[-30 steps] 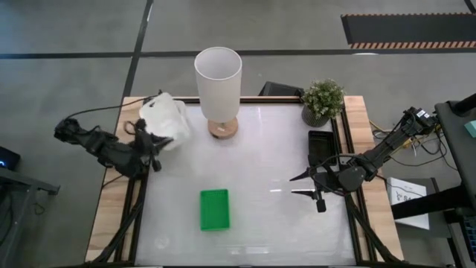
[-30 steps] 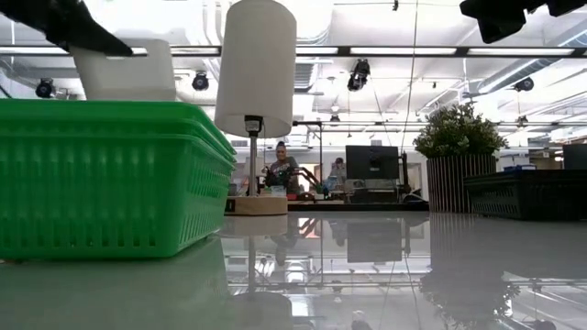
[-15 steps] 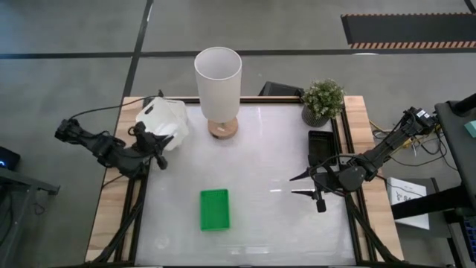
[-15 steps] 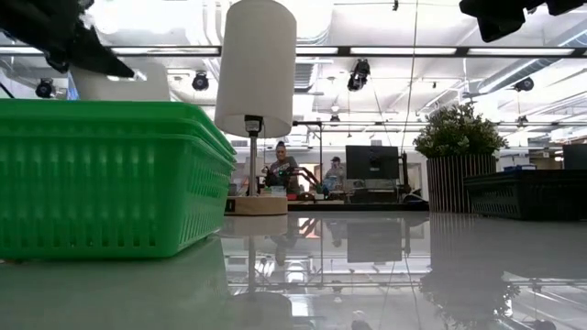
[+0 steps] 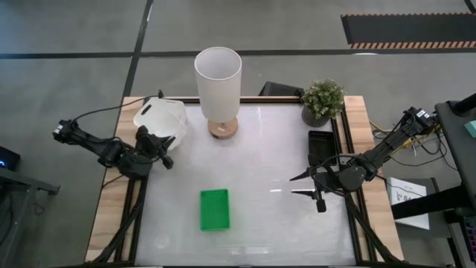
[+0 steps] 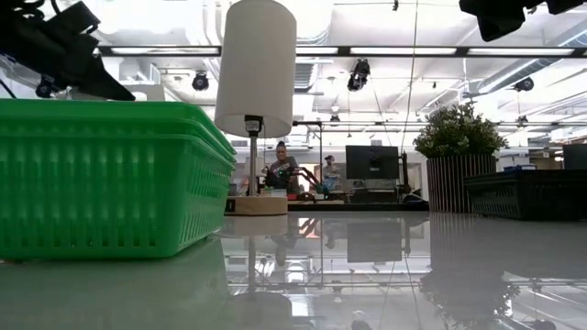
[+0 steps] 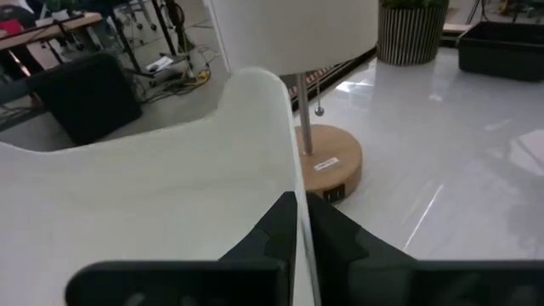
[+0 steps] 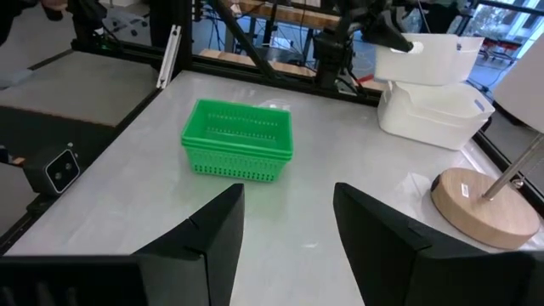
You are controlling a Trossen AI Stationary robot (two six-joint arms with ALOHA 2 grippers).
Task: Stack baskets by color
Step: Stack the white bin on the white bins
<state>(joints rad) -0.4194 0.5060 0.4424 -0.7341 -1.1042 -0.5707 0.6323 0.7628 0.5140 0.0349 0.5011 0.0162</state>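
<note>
From above I see the left gripper [image 5: 165, 151] at the table's far left corner, pinched shut on the rim of a white basket [image 5: 160, 117]. Only my right wrist camera shows that this basket [image 8: 438, 58] hangs just above a white stack [image 8: 432, 110], tilted a little and apart from it; overhead the two merge into one pale shape. In the left wrist view the fingers [image 7: 280, 229] clamp the basket's thin wall [image 7: 255, 153], which fills most of the frame and hides the stack below.

The right gripper [image 5: 305, 184] hovers over the table's right side with its fingers partly open, holding nothing. Beside it, along the right edge, sits a black basket [image 5: 321, 147], long axis running front to back; how many are nested there I can't tell.

The green basket [image 5: 214, 209] lies front of centre, long axis also front to back. In the low view it [image 6: 110, 179] blocks the left side, so the white ones are hidden. The lamp [image 5: 219, 82] and plant [image 5: 322, 101] stand along the far edge.
</note>
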